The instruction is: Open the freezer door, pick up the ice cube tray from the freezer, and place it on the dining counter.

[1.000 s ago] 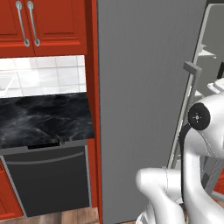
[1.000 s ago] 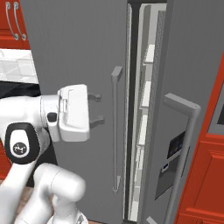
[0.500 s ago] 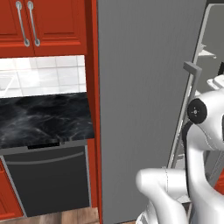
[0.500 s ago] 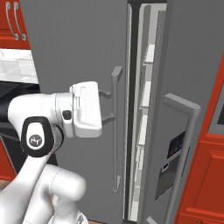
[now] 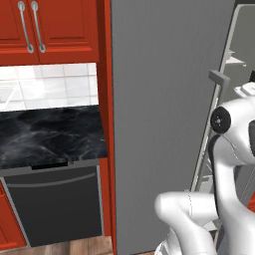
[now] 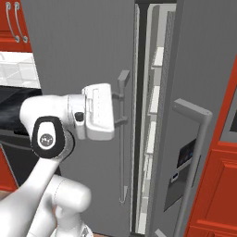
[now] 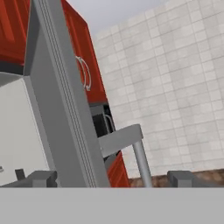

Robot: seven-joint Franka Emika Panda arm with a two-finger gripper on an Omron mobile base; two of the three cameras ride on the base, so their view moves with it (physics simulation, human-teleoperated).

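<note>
The freezer door [image 6: 83,46] is a tall grey panel, standing slightly ajar, and it also shows as a broad panel [image 5: 164,124]. Its vertical bar handle [image 6: 122,139] runs down beside the gap. Through the gap I see the freezer's white shelves [image 6: 155,99]. My gripper [image 6: 121,109] is open, reaching sideways toward the ajar door's edge. In the hand view the gripper [image 7: 111,177] has the handle bar [image 7: 141,162] and the door's edge [image 7: 70,122] between its two fingertips [image 7: 41,177]. The ice cube tray is hidden. The dining counter is out of view.
The matching grey door with its own bar handle [image 6: 196,139] stands shut left of the gap. Left of the fridge are a black marble worktop [image 5: 50,142], a dark dishwasher front [image 5: 55,209] and red cabinets [image 5: 55,25].
My hand has moved right, toward the freezer door's edge, with the fingers kept open. The door's gap looks the same.
</note>
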